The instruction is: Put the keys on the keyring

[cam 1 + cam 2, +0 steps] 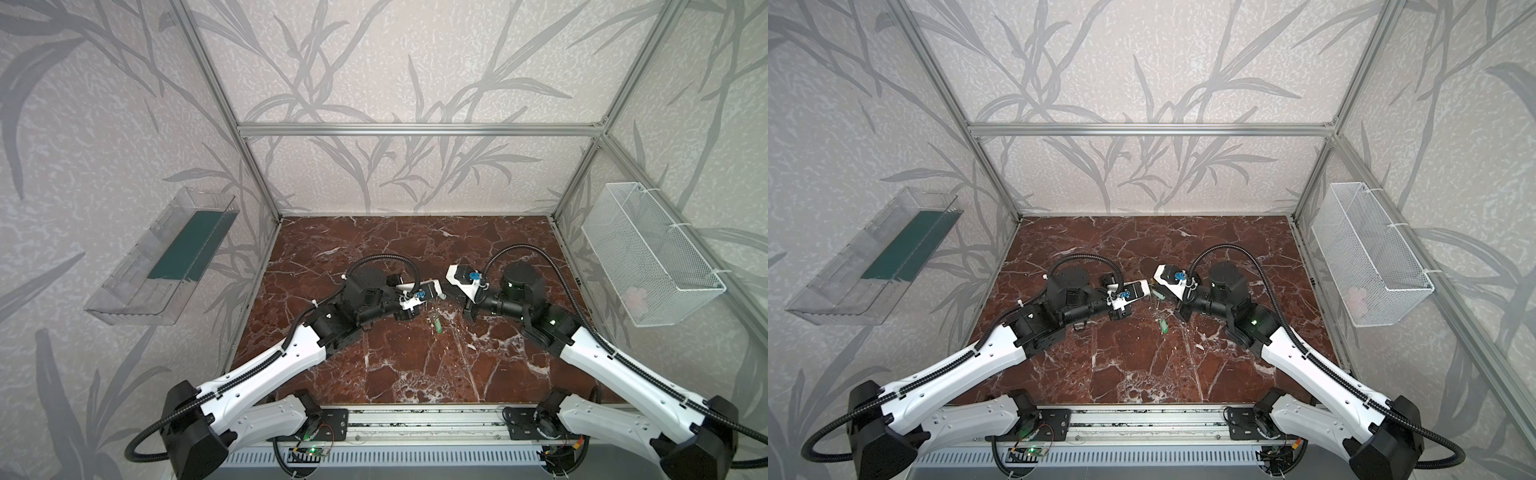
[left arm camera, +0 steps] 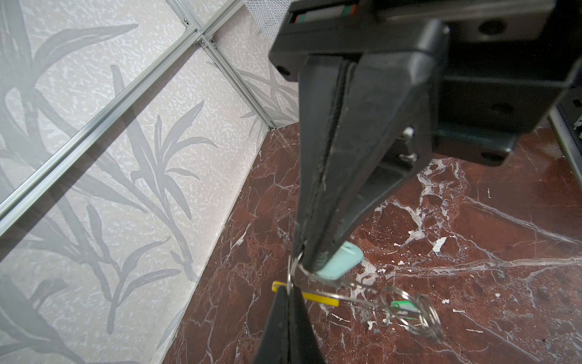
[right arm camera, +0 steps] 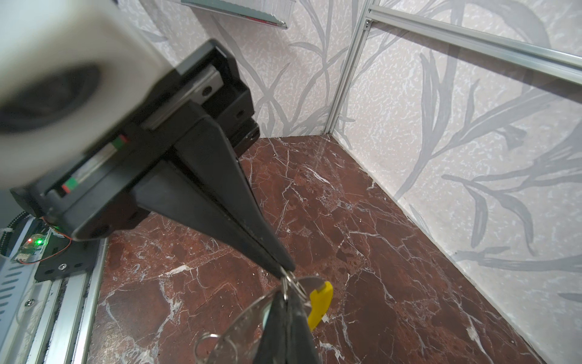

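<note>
The keyring (image 2: 318, 298) and a pale-green key (image 2: 338, 261) held above the table (image 1: 415, 374)
The left claw (image 2: 288, 291) pinches the keyring, the right claw (image 2: 305, 256) clamps it too; a second key (image 1: 437, 324) lies below.

There are two keys, one key (image 2: 338, 263) at the tip of the right gripper (image 2: 304, 257) and the other (image 1: 436, 325) lying on the desk (image 1: 374, 374) at 6 o'clock from it, and one keyring (image 2: 318, 299) with a single yellow segment. There are two arms with one gripper each, the left gripper (image 2: 287, 296) completing the pair. On the walls hang one clear plastic bin (image 1: 124, 307) at 9 o'clock and one white wire basket (image 1: 640, 266) at 3 o'clock.
</note>
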Robot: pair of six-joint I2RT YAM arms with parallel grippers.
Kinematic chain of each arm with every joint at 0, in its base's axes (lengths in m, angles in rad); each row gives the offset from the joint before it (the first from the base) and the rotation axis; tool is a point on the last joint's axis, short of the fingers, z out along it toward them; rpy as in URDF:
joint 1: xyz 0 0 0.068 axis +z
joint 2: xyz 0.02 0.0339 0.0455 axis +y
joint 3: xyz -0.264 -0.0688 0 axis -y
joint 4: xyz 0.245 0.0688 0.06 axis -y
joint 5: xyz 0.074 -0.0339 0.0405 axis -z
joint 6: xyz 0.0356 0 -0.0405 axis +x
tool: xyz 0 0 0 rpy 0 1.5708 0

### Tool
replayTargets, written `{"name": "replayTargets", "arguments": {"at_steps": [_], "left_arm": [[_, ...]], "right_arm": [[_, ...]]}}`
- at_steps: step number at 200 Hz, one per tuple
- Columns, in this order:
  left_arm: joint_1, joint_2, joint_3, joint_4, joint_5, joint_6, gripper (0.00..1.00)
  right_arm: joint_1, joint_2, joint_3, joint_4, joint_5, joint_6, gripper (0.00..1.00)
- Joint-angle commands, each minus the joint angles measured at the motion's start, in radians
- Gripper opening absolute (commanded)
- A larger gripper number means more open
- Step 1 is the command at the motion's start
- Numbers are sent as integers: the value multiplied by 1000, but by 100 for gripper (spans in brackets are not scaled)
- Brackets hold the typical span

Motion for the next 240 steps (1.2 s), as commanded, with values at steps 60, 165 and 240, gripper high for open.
{"name": "replayTargets", "arguments": {"at_steps": [60,165,240], "left_arm": [[-13,-1,40,-24,21,8,0],[-13,-32,15,-6,38,27,0],[103,-56,-28,94,330,-171,0]], "right_arm": [[26,6,-14,88,117,108,0],[27,36,-1,36,204,178,0],[-48,-32,-137,135,0,184,8]]}}
